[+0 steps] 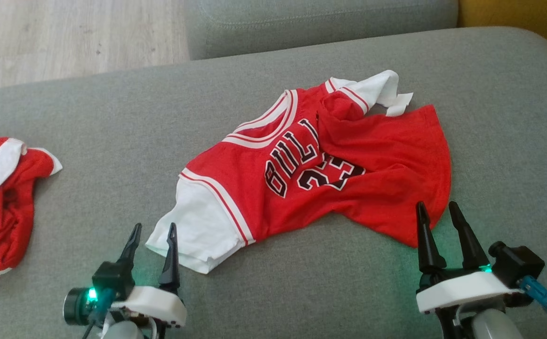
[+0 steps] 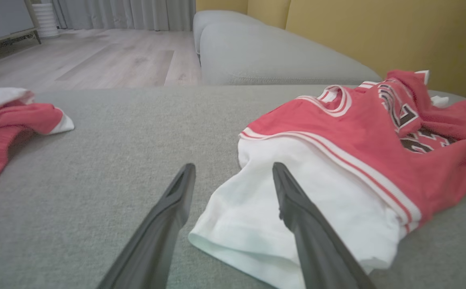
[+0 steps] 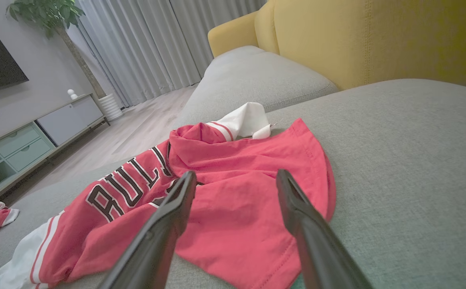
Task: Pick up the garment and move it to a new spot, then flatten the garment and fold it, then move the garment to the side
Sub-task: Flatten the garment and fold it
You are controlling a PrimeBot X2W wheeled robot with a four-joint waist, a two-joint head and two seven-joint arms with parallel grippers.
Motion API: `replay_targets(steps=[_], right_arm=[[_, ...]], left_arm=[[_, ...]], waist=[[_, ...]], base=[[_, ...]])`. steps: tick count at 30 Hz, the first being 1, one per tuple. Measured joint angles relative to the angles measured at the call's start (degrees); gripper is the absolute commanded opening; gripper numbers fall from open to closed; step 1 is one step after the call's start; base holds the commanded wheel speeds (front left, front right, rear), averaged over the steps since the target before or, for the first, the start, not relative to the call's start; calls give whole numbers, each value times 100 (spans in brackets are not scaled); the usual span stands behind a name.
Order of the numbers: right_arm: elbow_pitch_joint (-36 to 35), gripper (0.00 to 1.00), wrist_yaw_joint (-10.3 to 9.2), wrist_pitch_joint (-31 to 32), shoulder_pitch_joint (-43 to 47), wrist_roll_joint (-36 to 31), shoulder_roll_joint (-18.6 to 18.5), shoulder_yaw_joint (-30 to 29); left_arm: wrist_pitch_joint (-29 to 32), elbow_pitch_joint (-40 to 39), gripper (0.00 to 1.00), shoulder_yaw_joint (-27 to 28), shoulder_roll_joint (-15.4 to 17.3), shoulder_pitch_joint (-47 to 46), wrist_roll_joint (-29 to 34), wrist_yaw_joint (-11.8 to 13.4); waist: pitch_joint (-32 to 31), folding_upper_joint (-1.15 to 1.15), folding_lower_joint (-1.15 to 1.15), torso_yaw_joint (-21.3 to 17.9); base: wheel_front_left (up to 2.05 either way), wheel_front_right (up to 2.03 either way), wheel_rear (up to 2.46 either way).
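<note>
while jersey point(image 1: 372, 155) lies on grey sofa point(image 1: 113, 141), wood floor point(image 1: 66, 37) beyond

On the sofa seat point(image 1: 113, 141), the garment point(image 1: 377, 160) in the middle, another garment point(image 1: 5, 202) at the left edge, floor point(image 1: 66, 37) behind

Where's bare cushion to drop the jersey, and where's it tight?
Free: the stretch of seat cushion between the jersey and the crumpled red garment; everything right of the jersey; the near strip between left gripper and right gripper. Tight: at the jersey's white sleeve and hem.
</note>
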Motion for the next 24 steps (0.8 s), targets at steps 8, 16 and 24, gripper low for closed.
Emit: replay_targets(steps=[8, 16, 24], right_arm=[[-1, 100, 0, 0, -4, 0, 2, 2], [40, 100, 0, 0, -4, 0, 4, -33], [109, 100, 0, 0, -4, -12, 5, -104]], left_arm=[[197, 1233, 100, 31, 133, -568, 169, 315], [349, 1789, 100, -58, 129, -873, 167, 292], [394, 1996, 0, -332, 97, -1038, 81, -134]], waist=[[100, 0, 0, -31], [84, 0, 0, 6], [67, 0, 0, 28]], base=[[0, 0, 0], [0, 0, 0], [0, 0, 0]])
